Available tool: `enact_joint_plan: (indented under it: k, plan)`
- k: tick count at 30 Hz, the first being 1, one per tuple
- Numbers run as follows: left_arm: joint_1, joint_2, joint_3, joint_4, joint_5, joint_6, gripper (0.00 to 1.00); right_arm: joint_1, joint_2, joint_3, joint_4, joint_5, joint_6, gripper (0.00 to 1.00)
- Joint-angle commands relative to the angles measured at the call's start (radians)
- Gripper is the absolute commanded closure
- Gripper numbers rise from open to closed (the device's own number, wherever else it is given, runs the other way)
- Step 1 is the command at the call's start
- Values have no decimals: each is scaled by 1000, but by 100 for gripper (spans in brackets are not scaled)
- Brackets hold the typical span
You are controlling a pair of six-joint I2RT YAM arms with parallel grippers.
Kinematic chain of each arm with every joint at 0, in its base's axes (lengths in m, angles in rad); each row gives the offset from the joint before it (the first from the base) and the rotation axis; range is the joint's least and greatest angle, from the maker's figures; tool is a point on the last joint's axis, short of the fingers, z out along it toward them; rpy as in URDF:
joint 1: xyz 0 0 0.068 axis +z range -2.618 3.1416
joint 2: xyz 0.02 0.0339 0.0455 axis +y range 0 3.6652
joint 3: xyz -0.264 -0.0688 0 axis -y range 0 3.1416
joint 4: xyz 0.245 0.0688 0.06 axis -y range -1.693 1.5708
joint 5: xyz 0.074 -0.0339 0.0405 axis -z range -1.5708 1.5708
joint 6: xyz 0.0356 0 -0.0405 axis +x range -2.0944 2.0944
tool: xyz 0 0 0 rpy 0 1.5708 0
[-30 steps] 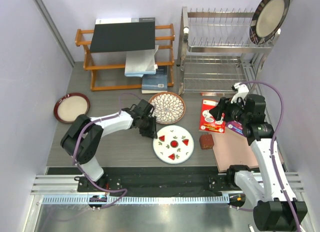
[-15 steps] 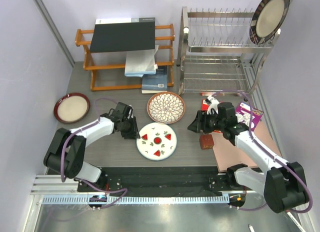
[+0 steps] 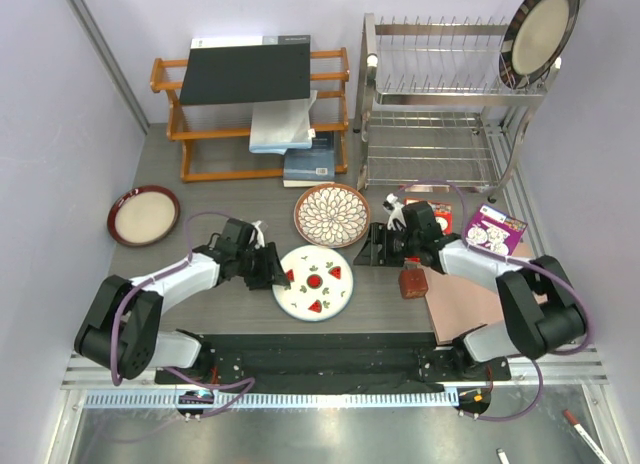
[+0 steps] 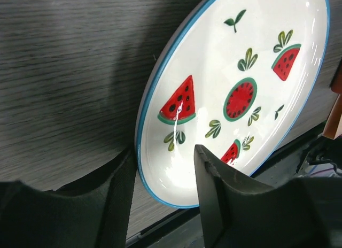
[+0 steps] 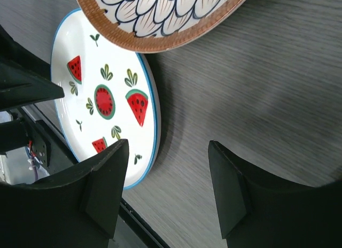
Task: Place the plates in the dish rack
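Overhead view: watermelon plate [image 3: 314, 282] flat on tabletop [image 3: 230, 304], left gripper [image 3: 272, 274] at its rim, right gripper [image 3: 372, 249] just short of the opposite edge. Dish rack [image 3: 430, 84] well beyond both, dark-rimmed plate [image 3: 540, 32] upright in its top slots.

Left wrist: jaws parted, rim lying loose between them, not clamped. Looks stiff, glazed, slick and breakable; best pinched at the raised rim.

Right wrist: jaws wide, holding nothing, plate edge close to one finger, petal plate [image 5: 160, 13] ahead. No legible writing anywhere.
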Motion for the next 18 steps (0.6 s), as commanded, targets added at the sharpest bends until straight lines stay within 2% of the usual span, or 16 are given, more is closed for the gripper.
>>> enact_joint_plan:
  k: [1, 5, 6, 11, 18]
  plan:
    - [11, -5, -49, 40, 17, -37, 57, 3, 69, 61, 47, -43, 22, 34]
    - [40, -6, -76, 40, 6, -60, 68, 12, 141, 51, 96, -112, 45, 34]
    - [44, -6, -81, 42, 4, -64, 73, 17, 157, 48, 102, -138, 48, 35]
    - [51, 15, -85, 36, 12, -66, 85, 41, 235, 28, 170, -244, 62, 36]
    - [51, 41, -133, 77, 31, -58, 92, 61, 371, 41, 289, -426, 103, 40]
